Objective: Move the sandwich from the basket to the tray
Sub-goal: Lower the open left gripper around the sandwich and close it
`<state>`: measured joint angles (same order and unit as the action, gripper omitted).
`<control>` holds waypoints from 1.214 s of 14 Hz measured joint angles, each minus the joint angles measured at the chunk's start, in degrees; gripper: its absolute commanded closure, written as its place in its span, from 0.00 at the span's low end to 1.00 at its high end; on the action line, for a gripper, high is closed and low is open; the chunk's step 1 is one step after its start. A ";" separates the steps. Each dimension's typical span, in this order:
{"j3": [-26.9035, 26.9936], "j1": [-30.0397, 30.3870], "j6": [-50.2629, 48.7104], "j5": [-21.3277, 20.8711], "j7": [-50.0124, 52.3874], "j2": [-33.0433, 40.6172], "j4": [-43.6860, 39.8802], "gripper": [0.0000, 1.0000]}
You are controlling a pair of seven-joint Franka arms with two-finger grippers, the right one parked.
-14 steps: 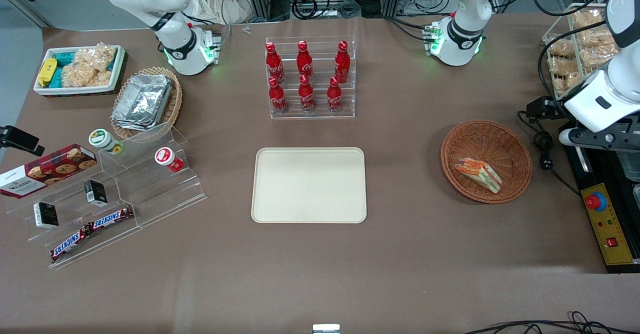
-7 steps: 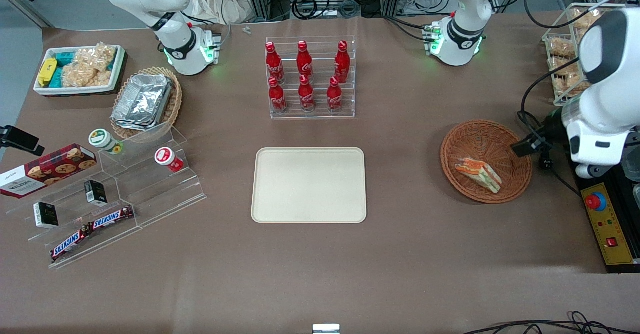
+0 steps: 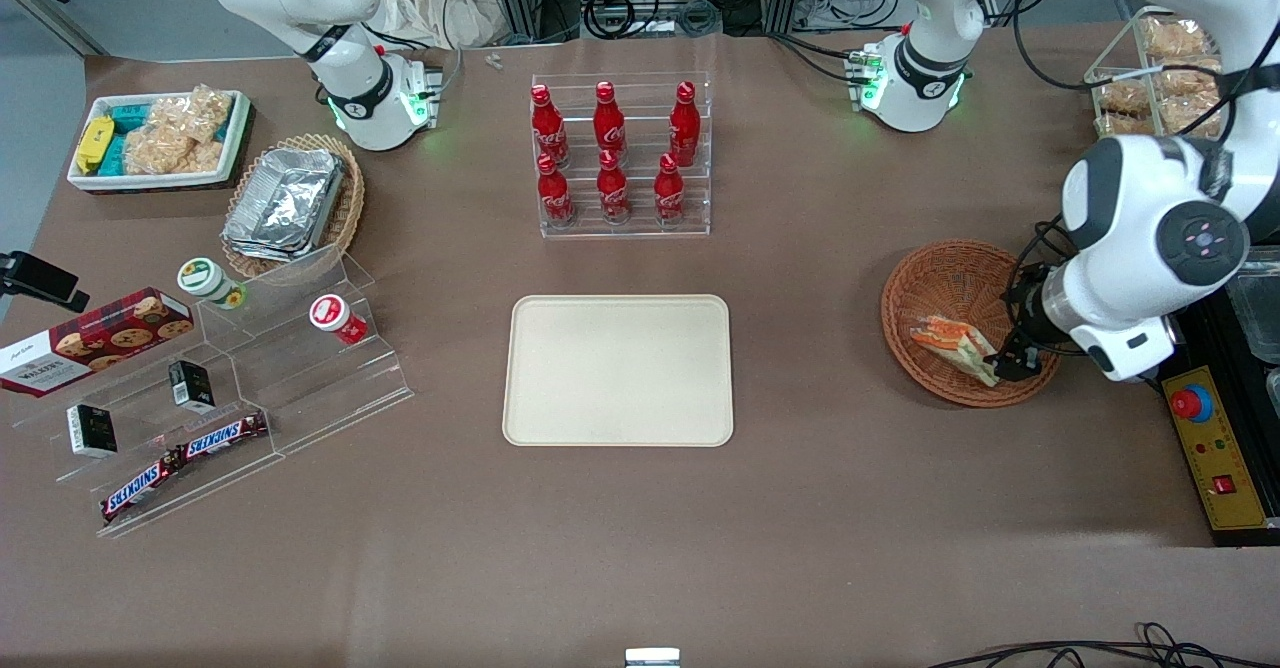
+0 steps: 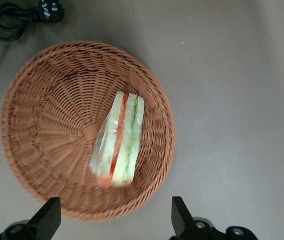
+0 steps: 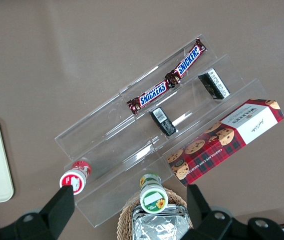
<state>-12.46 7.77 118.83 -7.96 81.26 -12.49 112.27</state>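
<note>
From the front, the clear-wrapped triangular white-bread sandwich (image 3: 956,345) lies in the round reddish-brown wicker basket (image 3: 950,278), with the left arm's gripper (image 3: 1008,360) above its rim; the flat cream rectangular tray (image 3: 618,369) sits bare on the counter. At the wrist, orange-red and green layers stripe the sandwich (image 4: 118,140) inside the basket (image 4: 41,120), jaws spread wide.

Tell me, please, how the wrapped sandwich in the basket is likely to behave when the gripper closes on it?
The sandwich is soft white bread, so it will probably squash rather than resist. Its clear wrap may be slippery. It lies on the sloping wall of the basket, so a nudge could slide it. The gripper, open, hovers above the basket's rim.
</note>
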 measured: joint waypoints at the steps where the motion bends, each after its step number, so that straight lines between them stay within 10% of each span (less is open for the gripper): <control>1: 0.00 0.00 1.78 -0.70 2.17 -1.51 0.54 0.00; 14: 0.04 0.03 11.75 -4.08 4.90 -5.18 8.26 0.02; 17: 0.07 0.04 13.02 -6.46 4.91 -5.19 10.12 0.29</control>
<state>-12.40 7.81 131.85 -14.43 86.17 -17.68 122.40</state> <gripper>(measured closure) 0.035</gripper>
